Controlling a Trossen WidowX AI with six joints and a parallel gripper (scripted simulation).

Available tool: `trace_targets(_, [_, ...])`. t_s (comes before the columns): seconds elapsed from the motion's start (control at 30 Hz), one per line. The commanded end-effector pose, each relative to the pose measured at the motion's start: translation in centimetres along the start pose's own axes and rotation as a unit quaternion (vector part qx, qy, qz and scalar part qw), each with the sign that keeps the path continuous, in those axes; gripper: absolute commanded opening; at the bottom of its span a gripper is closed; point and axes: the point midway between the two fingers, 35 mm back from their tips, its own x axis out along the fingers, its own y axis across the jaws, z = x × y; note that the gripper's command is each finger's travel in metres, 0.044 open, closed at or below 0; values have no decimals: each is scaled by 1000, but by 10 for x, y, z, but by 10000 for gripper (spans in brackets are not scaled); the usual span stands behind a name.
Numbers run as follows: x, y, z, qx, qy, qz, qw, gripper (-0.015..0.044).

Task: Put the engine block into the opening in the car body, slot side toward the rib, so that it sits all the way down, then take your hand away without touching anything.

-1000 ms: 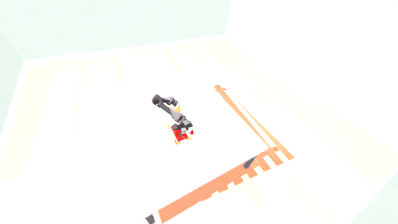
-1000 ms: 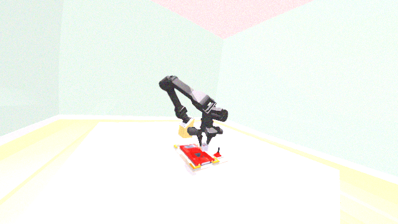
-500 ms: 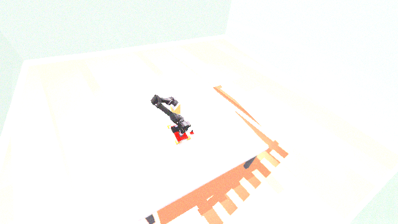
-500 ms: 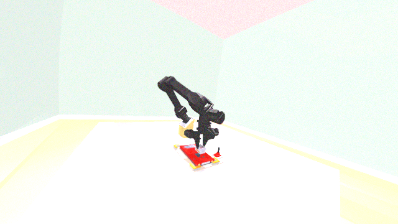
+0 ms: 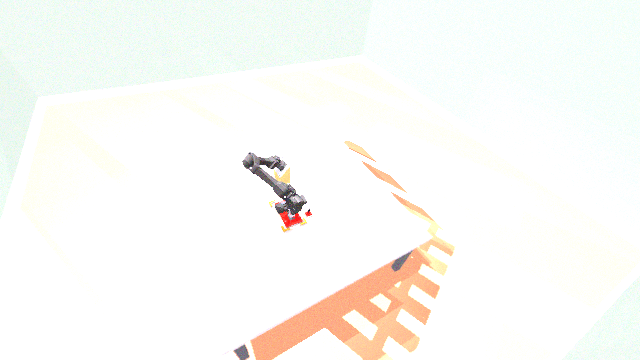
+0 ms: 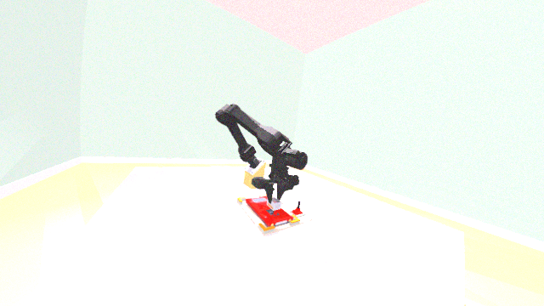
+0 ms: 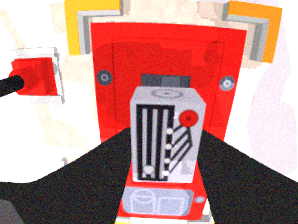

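Gripping the grey engine block (image 7: 164,143) from both sides, the black gripper (image 7: 164,163) points straight down over the red car body (image 7: 107,50); its two dark fingers pinch the block between them. Wrist view: the block sits over the middle of the car body, its top face showing black vertical slots on the left, diagonal stripes and a red round button (image 7: 189,119) on the right. A dark strip of the opening (image 7: 165,80) shows just beyond the block's far edge. Yellow and orange corner brackets (image 7: 93,8) frame the body's far corners. A small red block with a black lever (image 7: 32,76) stands apart to the left. Exterior view: the arm (image 6: 255,132) bends over the white table (image 6: 170,238), the block low at the body's surface; how deeply it is seated cannot be judged.
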Motion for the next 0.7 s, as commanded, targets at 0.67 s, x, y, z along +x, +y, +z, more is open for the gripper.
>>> trace_targets(0.67, [0, -2, 1, -15, -1, -3, 1000, 159])
